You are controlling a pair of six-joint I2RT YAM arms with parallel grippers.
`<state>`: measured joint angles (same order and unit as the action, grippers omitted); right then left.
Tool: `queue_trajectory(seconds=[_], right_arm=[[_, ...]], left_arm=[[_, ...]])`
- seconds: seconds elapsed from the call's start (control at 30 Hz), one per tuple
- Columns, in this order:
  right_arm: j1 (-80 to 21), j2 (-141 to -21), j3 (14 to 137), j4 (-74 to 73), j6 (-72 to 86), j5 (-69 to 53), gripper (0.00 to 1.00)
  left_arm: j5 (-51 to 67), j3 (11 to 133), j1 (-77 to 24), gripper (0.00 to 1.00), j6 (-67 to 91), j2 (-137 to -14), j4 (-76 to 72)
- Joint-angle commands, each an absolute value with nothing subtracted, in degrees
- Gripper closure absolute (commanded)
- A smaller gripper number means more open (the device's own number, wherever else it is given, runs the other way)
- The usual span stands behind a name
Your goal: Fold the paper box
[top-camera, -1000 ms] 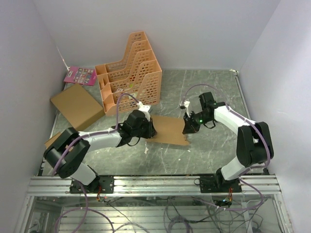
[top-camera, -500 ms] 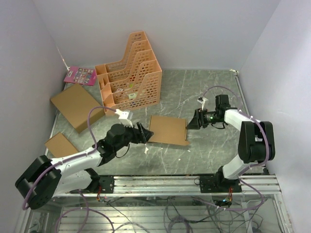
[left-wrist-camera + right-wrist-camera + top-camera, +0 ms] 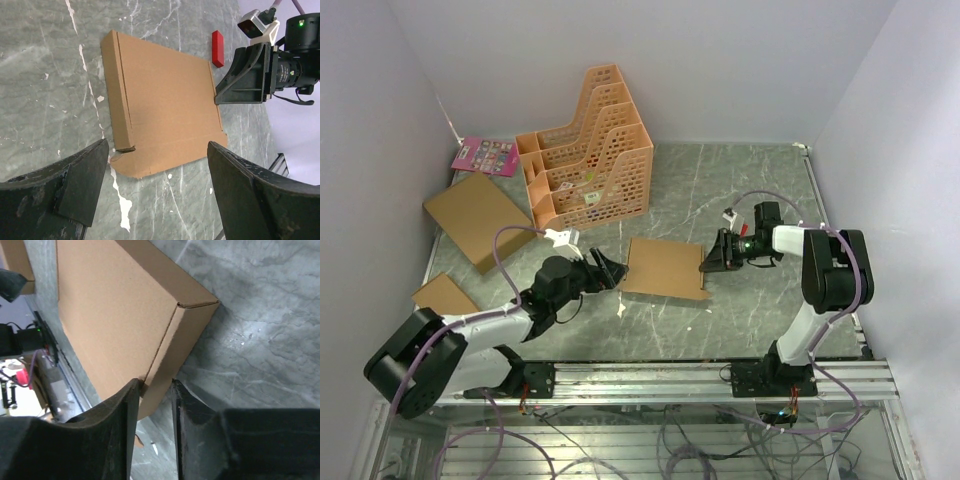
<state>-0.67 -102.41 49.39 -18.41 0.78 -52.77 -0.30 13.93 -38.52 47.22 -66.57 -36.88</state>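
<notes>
Paper box (image 3: pixel 665 267) lies flat on the table (image 3: pixel 740 180), long axis running left to right between both arms. Left gripper (image 3: pixel 607 270) — spread wide, empty — hovers just off its left edge. Right gripper (image 3: pixel 708 266), nearly closed, meets its right wall — whether it pinches, I cannot tell.

A robotics lab test cell is shown. A marble-patterned table (image 3: pixel 740 190) is boxed in by plain pale walls (image 3: pixel 620 60). A left arm (image 3: pixel 490 320) and a right arm (image 3: pixel 825 270) are bolted to an aluminium rail (image 3: pixel 640 380) at its near edge, and loose cables (image 3: pixel 680 440) are seen below. Props are laid out: an orange file rack (image 3: pixel 585 150), a cardboard box (image 3: pixel 475 215), a pink card (image 3: pixel 485 155).
</notes>
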Motion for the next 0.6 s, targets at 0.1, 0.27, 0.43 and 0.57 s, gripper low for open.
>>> queue_trajectory(seconds=[0.1,0.27,0.43,0.57], right_arm=[[-1.1,-104.9,50.6,-18.9,1.4,-51.2,0.78],[-0.5,-105.6,50.6,-19.3,1.1,-51.7,0.86],[0.8,-106.7,50.6,-19.6,1.2,-52.7,0.88],[1.5,-107.4,50.5,-19.6,1.4,-53.3,0.88]], left_arm=[[2.7,14.0,-37.1,0.1,48.3,-69.3,-42.3],[3.9,14.5,-36.1,0.1,48.2,-71.5,-43.2],[5.5,14.8,-35.5,0.1,49.2,-74.5,-46.0],[7.0,15.0,-35.5,0.09,51.1,-77.9,-48.3]])
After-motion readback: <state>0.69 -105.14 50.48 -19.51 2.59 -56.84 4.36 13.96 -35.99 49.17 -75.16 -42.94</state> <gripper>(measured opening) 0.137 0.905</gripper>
